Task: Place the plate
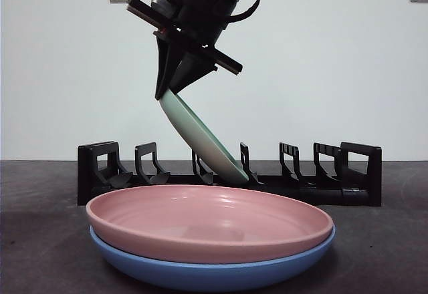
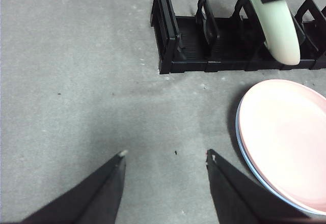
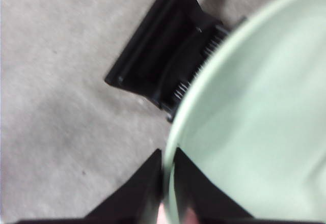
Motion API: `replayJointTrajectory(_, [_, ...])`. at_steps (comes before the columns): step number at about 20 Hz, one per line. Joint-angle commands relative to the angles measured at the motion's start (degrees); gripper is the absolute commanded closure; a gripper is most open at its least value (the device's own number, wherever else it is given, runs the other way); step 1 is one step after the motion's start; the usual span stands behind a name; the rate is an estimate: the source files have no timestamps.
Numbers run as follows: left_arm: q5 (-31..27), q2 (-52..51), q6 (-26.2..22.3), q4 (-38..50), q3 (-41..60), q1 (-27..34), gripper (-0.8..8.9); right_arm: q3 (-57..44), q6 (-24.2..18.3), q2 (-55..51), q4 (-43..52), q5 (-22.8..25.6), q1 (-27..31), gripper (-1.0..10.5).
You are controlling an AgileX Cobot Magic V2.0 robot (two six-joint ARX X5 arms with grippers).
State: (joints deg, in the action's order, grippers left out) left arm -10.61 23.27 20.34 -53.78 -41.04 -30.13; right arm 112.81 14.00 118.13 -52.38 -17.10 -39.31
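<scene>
A pale green plate (image 1: 200, 137) hangs tilted over the black dish rack (image 1: 227, 174), with its lower edge down in the rack's middle slots. My right gripper (image 1: 170, 92) is shut on the plate's upper rim; the right wrist view shows the jaws pinching the rim (image 3: 168, 178) with the green plate (image 3: 254, 127) filling the frame. The green plate also shows in the left wrist view (image 2: 277, 30), standing in the rack (image 2: 204, 46). My left gripper (image 2: 165, 158) is open and empty above bare table, short of the rack.
A pink plate (image 1: 210, 220) lies stacked on a blue plate (image 1: 207, 270) in front of the rack, near the camera. The stack also shows in the left wrist view (image 2: 285, 137). Grey table spreads to the left of the rack.
</scene>
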Motion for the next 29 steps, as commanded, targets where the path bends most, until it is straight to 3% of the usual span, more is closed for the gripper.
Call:
replayJointTrajectory(1, [-0.3,0.2,-0.6,0.6,-0.6,-0.2,5.64,3.0,0.2,-0.2,-0.5,-0.8,-0.7,9.3])
replayJointTrajectory(8, [-0.3,0.2,-0.6,0.7,-0.6,-0.2,5.63,11.1,-2.1,-4.2,-9.2,-2.5,-1.0,9.3])
replayJointTrajectory(13, [-0.3,0.2,-0.6,0.9,-0.6,-0.2,5.63,15.6,-10.7,-7.6,-18.5,-2.3,-3.5,9.3])
replayJointTrajectory(20, [-0.3,0.2,-0.6,2.8,-0.6,-0.2,5.64,14.8,-12.8,-14.0,-17.3,8.5,-14.4,9.3])
replayJointTrajectory(25, [-0.3,0.2,-0.1,2.8,-0.6,-0.2,5.64,5.5,-12.8,-21.7,-12.3,13.9,-21.4,9.3])
replayJointTrajectory(29, [-0.3,0.2,-0.1,2.8,-0.6,-0.2,5.64,-13.9,-12.8,-33.7,0.6,18.3,-27.1,9.3])
